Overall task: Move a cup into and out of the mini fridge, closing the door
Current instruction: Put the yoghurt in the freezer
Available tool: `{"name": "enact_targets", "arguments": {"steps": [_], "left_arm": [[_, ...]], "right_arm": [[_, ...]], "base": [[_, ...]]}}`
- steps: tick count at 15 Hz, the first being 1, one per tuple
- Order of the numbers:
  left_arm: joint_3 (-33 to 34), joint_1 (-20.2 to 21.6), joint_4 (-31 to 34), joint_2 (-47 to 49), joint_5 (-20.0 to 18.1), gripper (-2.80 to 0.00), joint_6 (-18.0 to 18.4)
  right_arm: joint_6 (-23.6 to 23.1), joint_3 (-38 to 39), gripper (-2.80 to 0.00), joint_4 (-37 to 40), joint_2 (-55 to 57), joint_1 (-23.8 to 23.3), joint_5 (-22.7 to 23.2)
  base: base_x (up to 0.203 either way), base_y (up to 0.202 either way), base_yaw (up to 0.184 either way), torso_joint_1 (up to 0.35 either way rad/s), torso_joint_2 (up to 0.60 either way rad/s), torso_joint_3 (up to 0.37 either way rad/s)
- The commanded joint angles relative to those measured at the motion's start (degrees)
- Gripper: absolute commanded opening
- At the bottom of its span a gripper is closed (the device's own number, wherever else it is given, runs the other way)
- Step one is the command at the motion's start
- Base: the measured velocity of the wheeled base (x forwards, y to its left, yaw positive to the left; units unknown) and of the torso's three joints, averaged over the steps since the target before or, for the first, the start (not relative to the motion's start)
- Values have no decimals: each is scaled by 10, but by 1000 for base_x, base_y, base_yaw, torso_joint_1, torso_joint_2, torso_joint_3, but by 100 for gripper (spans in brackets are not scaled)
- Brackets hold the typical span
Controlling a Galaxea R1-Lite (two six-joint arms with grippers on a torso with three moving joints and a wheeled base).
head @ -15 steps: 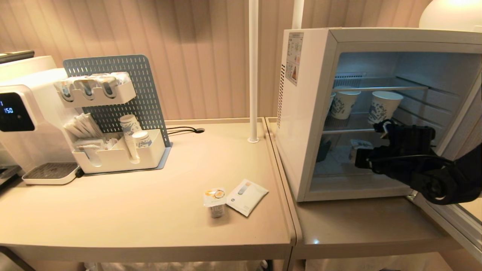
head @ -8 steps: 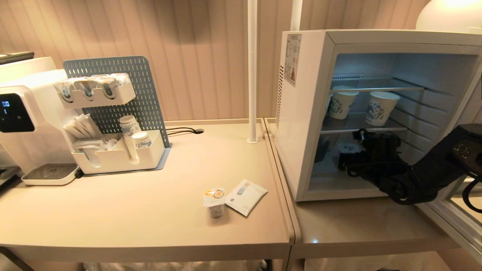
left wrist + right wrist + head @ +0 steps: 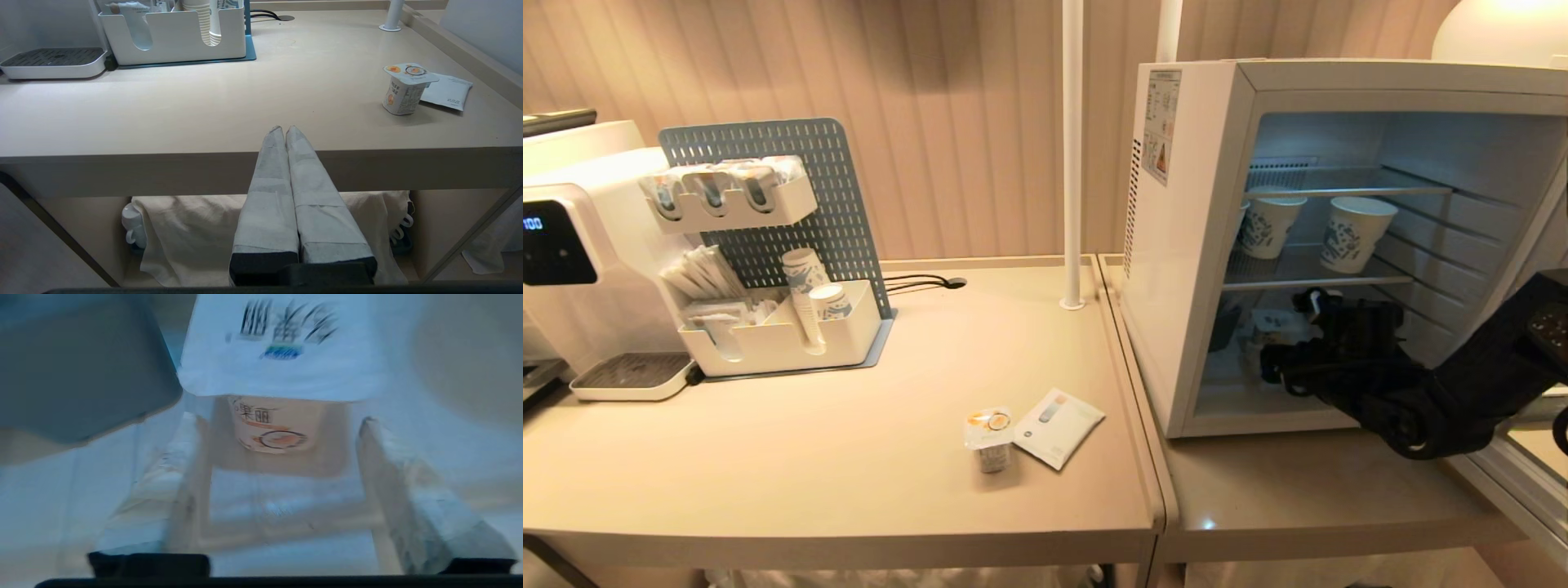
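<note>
The white mini fridge (image 3: 1176,286) stands open on the right-hand table, its door (image 3: 1523,482) swung out at the right. My right arm reaches into the bottom compartment, where the right gripper (image 3: 1278,359) is near the floor. In the right wrist view that gripper (image 3: 278,418) is open. A small cup (image 3: 273,424) with an orange label stands just ahead between the fingertips (image 3: 369,428), touching neither. The cup's lid is white and printed. My left gripper (image 3: 284,130) is shut and empty, parked below the table's front edge.
Two paper cups (image 3: 1270,224) (image 3: 1352,233) stand on the fridge's wire shelf. A dark container (image 3: 77,363) sits beside the cup. On the left table are a yogurt cup (image 3: 990,437), a packet (image 3: 1058,426), a pegboard organiser (image 3: 784,327), a water dispenser (image 3: 564,245) and a white pole (image 3: 1072,163).
My right arm has gone lower and deeper into the fridge's bottom compartment, shifting left. The head view wobbled slightly. The left arm has not moved.
</note>
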Motion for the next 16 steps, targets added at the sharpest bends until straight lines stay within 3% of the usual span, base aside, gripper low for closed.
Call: {"name": "enact_targets", "arguments": {"steps": [1,7,8,10,12,14,16], "left_arm": [[0,0,0,0,0,-280,0],[0,0,1,-1,0,-280,0],[-1,0,1,0,0,-280,0],[-1,0,1,-1,0,-280,0],[-2,0,1,-1,0,-280,0],[-2,0,1,-1,0,-280,1],[-2,0,2,-1,0,-280,1]], "right_arm": [[0,29,0,-5,-60,0,0],[-1,201,0,-6,-303,1,42],[-1,233,-280,-4,-356,1,48],[-2,292,-280,12,-477,6,55],[-3,320,-280,83,-621,8,55],[-4,307,-280,255,-793,9,49],[0,239,-280,538,-948,6,43]], "base": [[0,0,0,0,0,0],[0,0,0,0,0,0],[0,0,0,0,0,0],[0,0,0,0,0,0],[0,0,0,0,0,0],[0,0,0,0,0,0],[0,0,0,0,0,0]]}}
